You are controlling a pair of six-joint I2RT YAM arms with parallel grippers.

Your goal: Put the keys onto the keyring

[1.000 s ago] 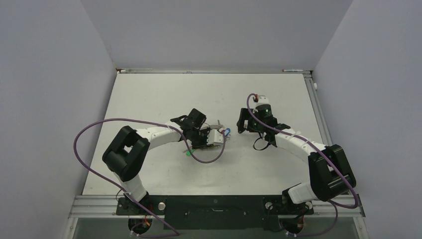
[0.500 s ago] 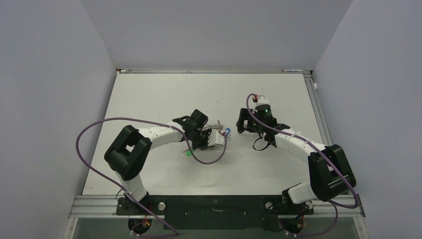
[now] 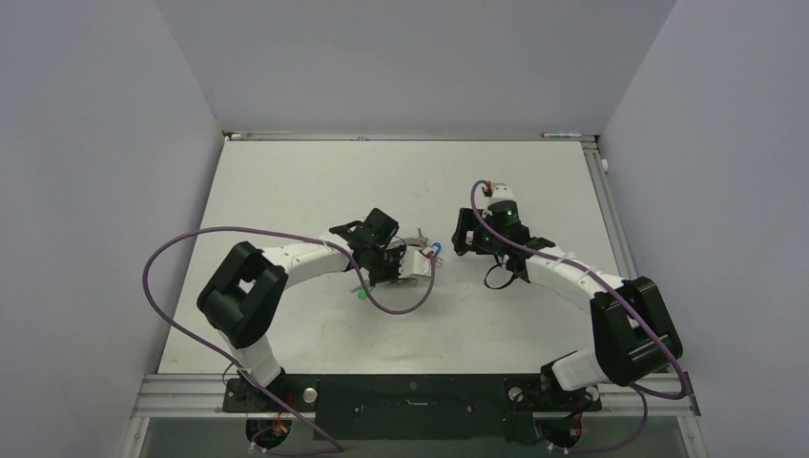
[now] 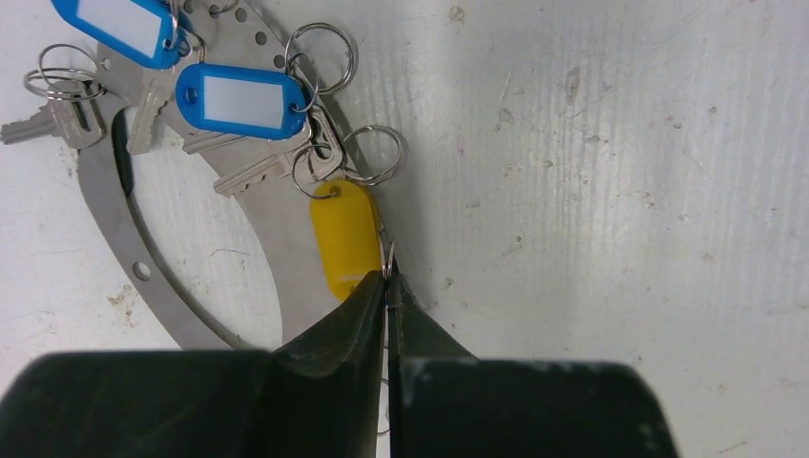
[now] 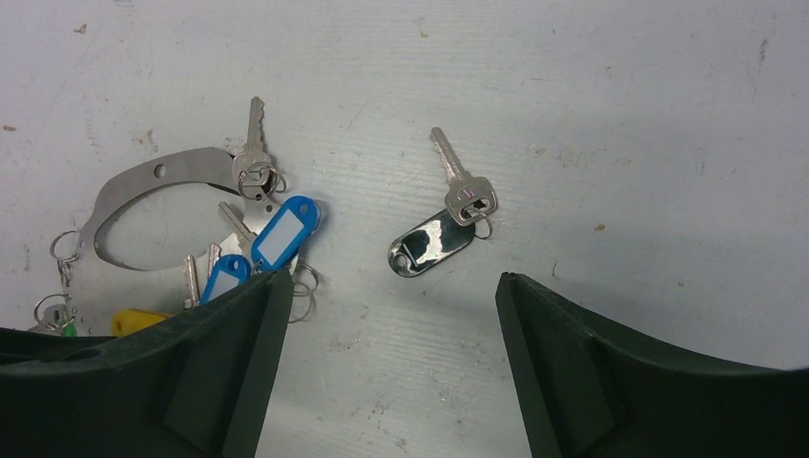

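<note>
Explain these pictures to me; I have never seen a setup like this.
These are two robot arms bolted to a white table. The overhead picture looks down from behind them: left arm, right arm. The other two pictures come from cameras on the wrists, so each shows its own dark fingers at the bottom. On the table lies the keyring, a flat grey metal loop, with keys on coloured tags lying on and beside it: two blue tags, a yellow tag. The left fingers are shut, pinching a thin wire ring beside the yellow tag. The right fingers are open and hold nothing; a key with a black tag lies apart on the table just ahead of them.
</note>
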